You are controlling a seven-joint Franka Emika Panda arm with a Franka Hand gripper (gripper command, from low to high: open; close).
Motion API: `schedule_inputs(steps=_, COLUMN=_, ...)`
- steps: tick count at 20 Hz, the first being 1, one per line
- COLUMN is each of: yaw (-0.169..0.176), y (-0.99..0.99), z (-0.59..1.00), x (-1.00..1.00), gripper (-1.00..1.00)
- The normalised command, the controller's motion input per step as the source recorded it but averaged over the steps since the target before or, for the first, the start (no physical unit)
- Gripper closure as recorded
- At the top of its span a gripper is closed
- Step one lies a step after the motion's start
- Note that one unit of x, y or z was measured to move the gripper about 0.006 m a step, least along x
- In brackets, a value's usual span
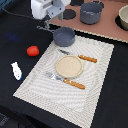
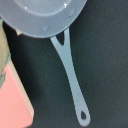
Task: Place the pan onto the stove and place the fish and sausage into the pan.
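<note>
Our jaws are wide open, and nothing seems to be held. Our gripper [image 1: 48, 22] hangs right above the pan's thin handle [image 2: 71, 77]. In the wrist view the handle runs long and straight under us, from the round bowl of the pan [image 2: 42, 15] out to a small hole at its far end. In the exterior view the pan [image 1: 64, 36] sits on the far corner of the woven placemat [image 1: 95, 75] and just beside the pinkish stove [image 1: 107, 27], but not on it yet. Its handle points toward the exterior view's left, under our gripper. So we think the next move is straight down, with the jaws closing across the thin handle, not along it. The red sausage [image 1: 32, 50] and the white fish [image 1: 16, 70] lie well apart from the pan, on the exterior view's left.
</note>
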Motion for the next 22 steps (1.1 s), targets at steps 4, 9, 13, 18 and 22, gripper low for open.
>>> schedule_inputs(steps=4, yaw=-0.071, y=-0.01, z=-0.34, x=0.02, gripper=-1.0)
schedule_inputs(steps=9, yaw=-0.072, y=0.0, z=-0.29, x=0.11, gripper=-1.0)
schedule_inputs(steps=13, yaw=-0.069, y=0.0, z=-0.28, x=0.14, gripper=-1.0)
schedule_inputs(steps=18, yaw=-0.07, y=0.0, z=-0.23, x=0.11, gripper=-1.0)
schedule_inputs(steps=22, yaw=-0.057, y=0.0, z=-0.26, x=0.0, gripper=-1.0)
